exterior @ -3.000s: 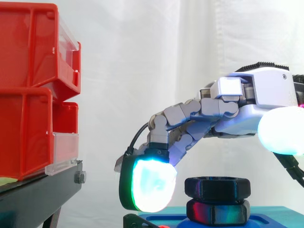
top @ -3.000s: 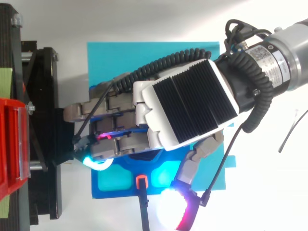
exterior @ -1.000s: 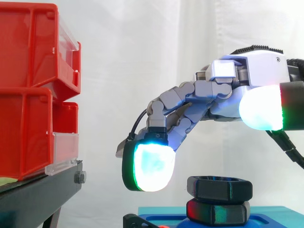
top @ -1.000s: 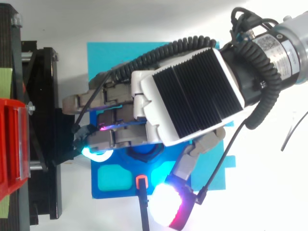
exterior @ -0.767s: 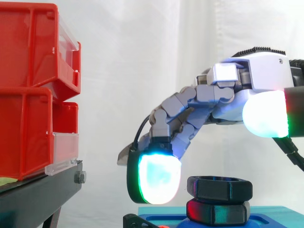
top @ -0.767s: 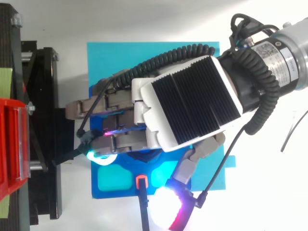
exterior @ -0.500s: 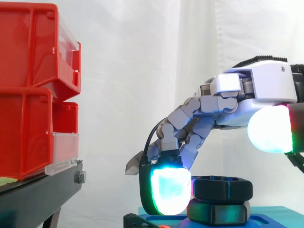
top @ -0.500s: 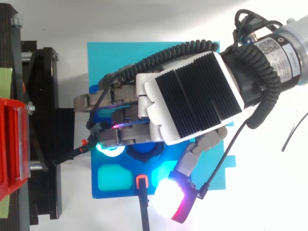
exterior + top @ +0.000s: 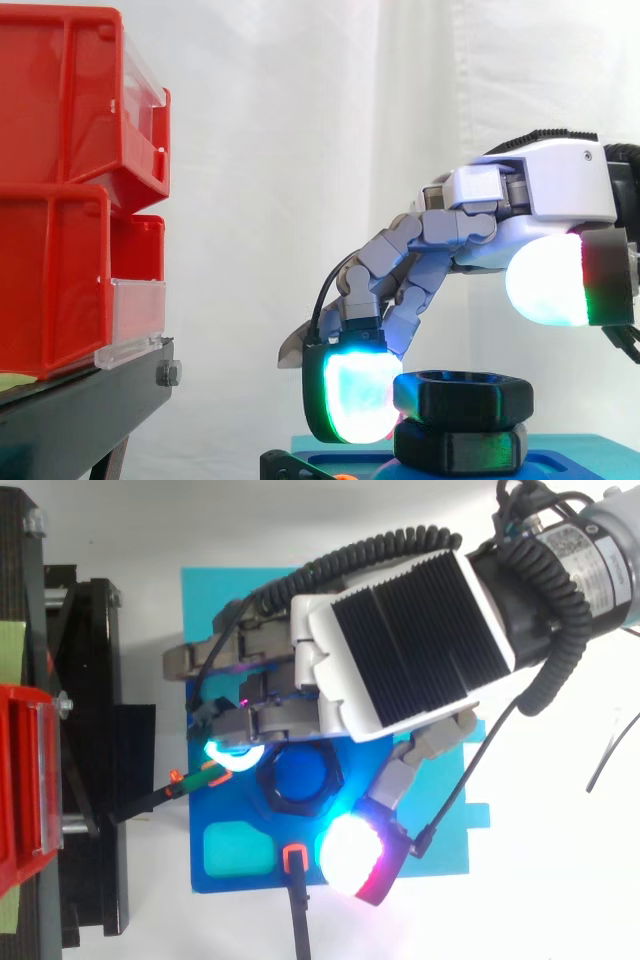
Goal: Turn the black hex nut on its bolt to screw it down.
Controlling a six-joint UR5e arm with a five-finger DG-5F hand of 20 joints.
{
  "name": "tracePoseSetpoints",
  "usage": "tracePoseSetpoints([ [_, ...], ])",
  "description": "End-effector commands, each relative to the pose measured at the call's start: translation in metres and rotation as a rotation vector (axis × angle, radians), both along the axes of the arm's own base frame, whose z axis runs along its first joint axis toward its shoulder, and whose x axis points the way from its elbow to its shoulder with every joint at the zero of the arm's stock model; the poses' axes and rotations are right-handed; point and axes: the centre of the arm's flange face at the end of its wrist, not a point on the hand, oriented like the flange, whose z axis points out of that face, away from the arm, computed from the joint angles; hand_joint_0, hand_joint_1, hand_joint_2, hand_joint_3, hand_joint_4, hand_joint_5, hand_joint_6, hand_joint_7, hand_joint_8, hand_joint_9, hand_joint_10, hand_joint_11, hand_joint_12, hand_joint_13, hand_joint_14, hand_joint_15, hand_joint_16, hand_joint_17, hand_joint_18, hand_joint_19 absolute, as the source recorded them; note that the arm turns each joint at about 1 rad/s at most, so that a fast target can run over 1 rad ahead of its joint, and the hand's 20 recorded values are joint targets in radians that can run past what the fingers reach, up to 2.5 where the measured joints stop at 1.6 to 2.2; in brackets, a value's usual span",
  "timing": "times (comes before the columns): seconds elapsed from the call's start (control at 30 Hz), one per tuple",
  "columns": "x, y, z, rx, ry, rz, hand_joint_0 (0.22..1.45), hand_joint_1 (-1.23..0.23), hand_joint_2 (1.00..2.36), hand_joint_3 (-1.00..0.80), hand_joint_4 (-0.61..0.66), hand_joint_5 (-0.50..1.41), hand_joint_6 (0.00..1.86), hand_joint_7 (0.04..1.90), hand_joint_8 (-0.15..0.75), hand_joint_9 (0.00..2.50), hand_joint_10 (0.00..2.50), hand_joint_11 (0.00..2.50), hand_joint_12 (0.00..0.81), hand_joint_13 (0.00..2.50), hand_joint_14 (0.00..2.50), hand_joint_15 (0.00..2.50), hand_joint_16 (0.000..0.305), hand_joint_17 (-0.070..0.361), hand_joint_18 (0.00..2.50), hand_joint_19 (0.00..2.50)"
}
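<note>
Hovering over the black hex nut (image 9: 300,778), the hand (image 9: 400,645) is released: fingers loosely bent, gripping nothing. One glowing fingertip (image 9: 358,395) is at the nut's left edge, touching or just beside, can't tell. The thumb pad (image 9: 545,280) is raised to the right, apart. The nut stands mid blue base (image 9: 232,855). Clear gap on the left toward the black stand (image 9: 90,410) under the red bins (image 9: 55,200).
</note>
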Motion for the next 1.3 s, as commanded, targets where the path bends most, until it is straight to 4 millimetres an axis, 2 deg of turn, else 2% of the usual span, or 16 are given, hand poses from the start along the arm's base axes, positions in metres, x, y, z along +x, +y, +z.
tracePoseSetpoints([
  [0.0,-0.002,-0.008,0.000,0.000,0.000,0.001,0.43,-0.21,1.00,-0.50,0.33,-0.13,0.80,0.91,0.392,0.93,0.02,0.63,0.391,0.55,0.00,0.13,0.058,0.130,0.69,0.39],
  [0.17,-0.006,-0.022,0.003,0.001,-0.006,0.006,0.44,-0.21,1.00,-0.50,0.32,-0.13,0.79,0.91,0.387,0.93,0.01,0.63,0.390,0.55,0.00,0.13,0.058,0.130,0.69,0.39],
  [0.33,-0.003,-0.027,0.011,-0.001,-0.023,0.004,0.44,-0.21,1.00,-0.50,0.32,-0.13,0.76,0.93,0.383,0.92,0.02,0.61,0.388,0.55,0.00,0.14,0.057,0.129,0.69,0.39],
  [0.53,0.000,-0.027,0.021,0.000,-0.045,0.006,0.44,-0.22,1.00,-0.50,0.36,-0.10,0.51,1.21,0.371,0.83,0.01,0.54,0.390,0.55,0.00,0.14,0.057,0.129,0.67,0.40],
  [0.67,0.002,-0.021,0.020,0.003,-0.046,0.010,0.44,-0.23,1.00,-0.50,0.37,-0.13,0.50,1.03,0.356,0.74,0.01,0.47,0.393,0.53,0.00,0.14,0.057,0.129,0.65,0.39],
  [0.8,0.002,-0.013,0.017,0.004,-0.040,0.021,0.42,-0.25,1.00,-0.50,0.36,-0.14,0.50,0.96,0.362,0.70,0.01,0.41,0.403,0.51,0.00,0.12,0.061,0.137,0.65,0.38],
  [0.97,0.003,0.001,0.010,0.004,-0.031,0.025,0.35,-0.20,1.00,-0.50,0.27,-0.15,0.50,0.74,0.355,0.65,0.01,0.22,0.431,0.52,0.00,0.09,0.068,0.152,0.67,0.36],
  [1.27,0.004,0.015,0.000,0.005,-0.013,0.015,0.32,-0.20,1.00,-0.50,0.28,-0.14,0.50,0.73,0.358,0.63,0.00,0.17,0.446,0.49,0.00,0.06,0.071,0.160,0.66,0.34],
])
